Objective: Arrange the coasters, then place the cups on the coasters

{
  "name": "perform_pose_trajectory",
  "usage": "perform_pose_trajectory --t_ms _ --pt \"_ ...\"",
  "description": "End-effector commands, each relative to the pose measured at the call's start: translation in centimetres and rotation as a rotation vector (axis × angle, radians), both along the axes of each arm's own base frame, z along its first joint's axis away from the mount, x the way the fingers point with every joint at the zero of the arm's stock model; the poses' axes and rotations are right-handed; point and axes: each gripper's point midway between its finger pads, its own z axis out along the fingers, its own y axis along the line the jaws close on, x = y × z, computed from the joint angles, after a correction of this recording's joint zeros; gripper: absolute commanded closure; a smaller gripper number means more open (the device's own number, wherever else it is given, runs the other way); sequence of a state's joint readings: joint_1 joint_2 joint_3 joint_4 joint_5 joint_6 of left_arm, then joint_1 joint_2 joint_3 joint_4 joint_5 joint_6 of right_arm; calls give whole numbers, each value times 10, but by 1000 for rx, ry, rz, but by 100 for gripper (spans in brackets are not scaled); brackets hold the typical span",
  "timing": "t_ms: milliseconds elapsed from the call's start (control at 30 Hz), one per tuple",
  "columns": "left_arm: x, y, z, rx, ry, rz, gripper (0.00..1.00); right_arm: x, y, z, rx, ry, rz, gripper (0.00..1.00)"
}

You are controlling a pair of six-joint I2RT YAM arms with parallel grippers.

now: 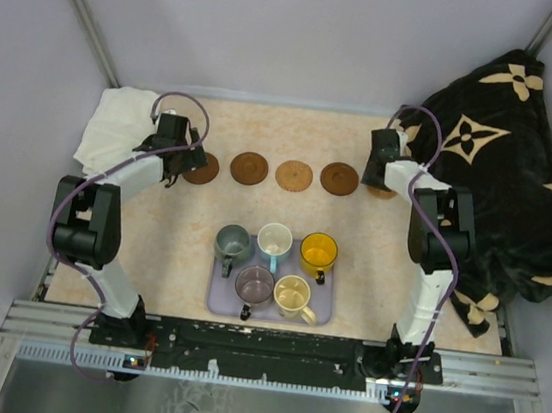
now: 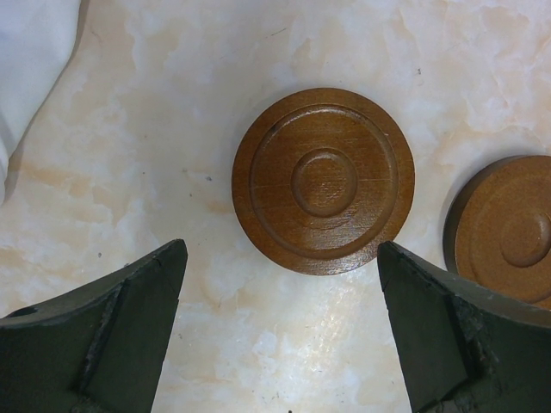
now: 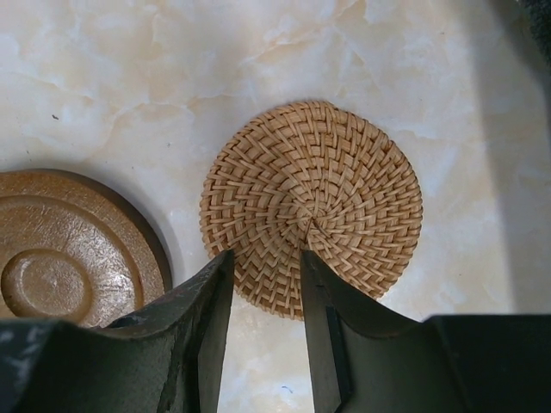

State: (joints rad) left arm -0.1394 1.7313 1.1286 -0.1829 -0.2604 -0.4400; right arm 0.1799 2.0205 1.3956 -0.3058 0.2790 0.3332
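Observation:
Five coasters lie in a row across the far table. My left gripper [image 1: 183, 160] [image 2: 282, 249] hangs open, jaws wide, just short of the leftmost dark wooden coaster [image 2: 323, 181] [image 1: 203, 169], with the second coaster [image 2: 508, 232] [image 1: 249, 168] beside it. My right gripper [image 1: 381, 171] [image 3: 265, 255] hovers over the rightmost coaster, a woven rattan disc [image 3: 312, 206]; its jaws stand partly open with nothing between them. All the cups sit on the lavender tray [image 1: 218, 305]: grey-green [image 1: 232, 242], white [image 1: 274, 239], yellow [image 1: 318, 251], purplish [image 1: 254, 284], cream [image 1: 291, 295].
A white cloth [image 1: 115, 126] lies at the back left, close to my left arm. A black blanket with cream flowers [image 1: 503, 164] is heaped along the right side, behind my right arm. Grey walls close in the table.

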Motion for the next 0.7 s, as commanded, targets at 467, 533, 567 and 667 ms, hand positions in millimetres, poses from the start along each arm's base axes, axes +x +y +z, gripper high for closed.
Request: perform_pose_trajectory --t_ms 467,533,567,667 --pt "5 1 39 -2 -129 -17 6 23 51 112 49 -263 192 61" --pt "5 -3 41 -14 -135 -35 6 21 63 112 55 -261 220 61" --pt "5 -6 41 -23 -138 -48 6 20 69 111 56 -257 237 61" --pt "8 -23 43 -59 -161 -138 8 16 87 101 45 -237 283 61"
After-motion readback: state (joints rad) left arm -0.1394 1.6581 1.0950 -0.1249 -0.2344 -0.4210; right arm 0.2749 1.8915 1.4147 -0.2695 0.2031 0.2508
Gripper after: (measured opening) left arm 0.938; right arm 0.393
